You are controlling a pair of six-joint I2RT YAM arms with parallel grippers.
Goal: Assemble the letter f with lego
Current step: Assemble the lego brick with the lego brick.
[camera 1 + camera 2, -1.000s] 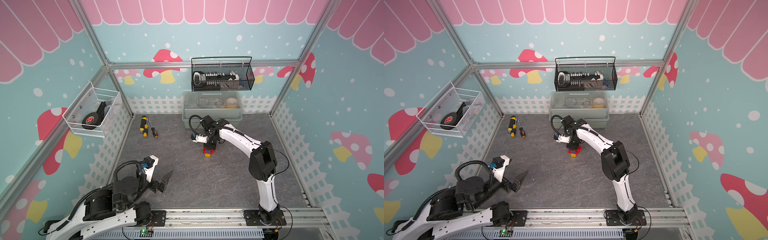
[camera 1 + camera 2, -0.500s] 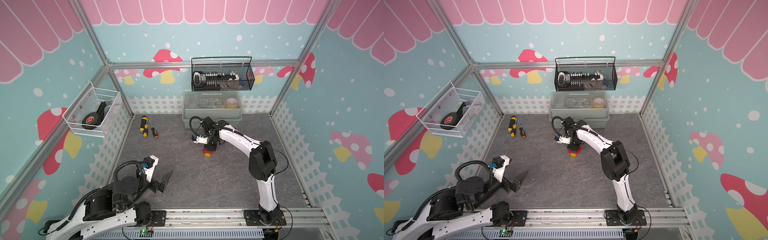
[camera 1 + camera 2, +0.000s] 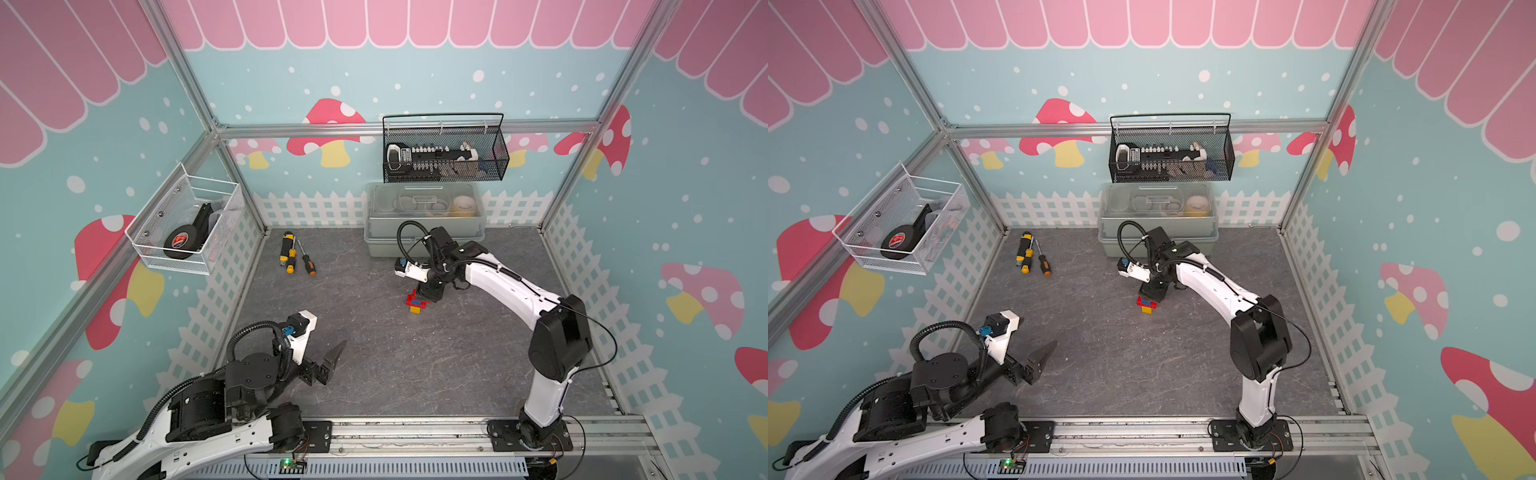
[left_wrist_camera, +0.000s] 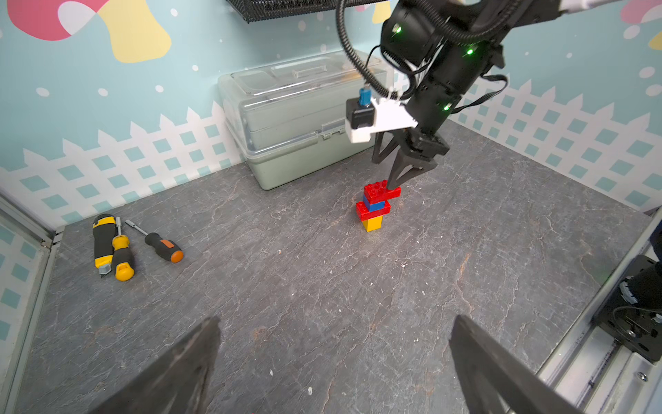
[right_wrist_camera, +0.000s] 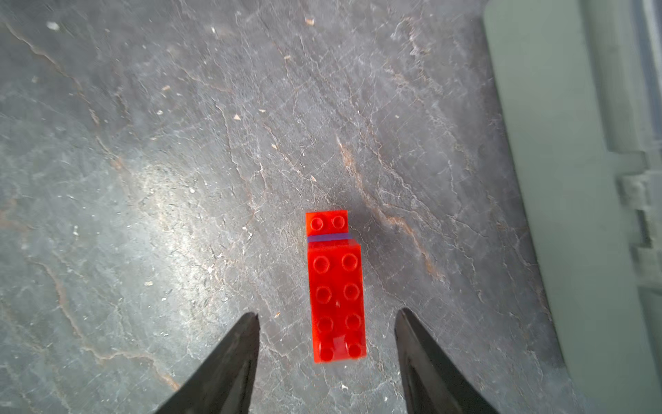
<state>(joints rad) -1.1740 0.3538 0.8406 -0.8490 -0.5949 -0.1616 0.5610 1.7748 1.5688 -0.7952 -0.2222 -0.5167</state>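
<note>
Right gripper [image 5: 327, 312]: jaws parted, standing either side of the top red bar [image 5: 336, 301], gripping nothing. Fingers slant down toward the letter. Right arm [image 3: 507, 282] reaches from the front rail toward the rear, wrist bent over. The letter f [image 4: 376, 206] stands upright on the grey mat [image 4: 322, 286], near the grey box [image 4: 286, 118]: yellow foot down, long axis vertical, red bars level and parallel, offset lengthwise. Left gripper [image 4: 335, 319]: open, well apart from the letter

Stereo pair high overhead; both wrist views lower, on the letter f [image 4: 376, 206]
</note>
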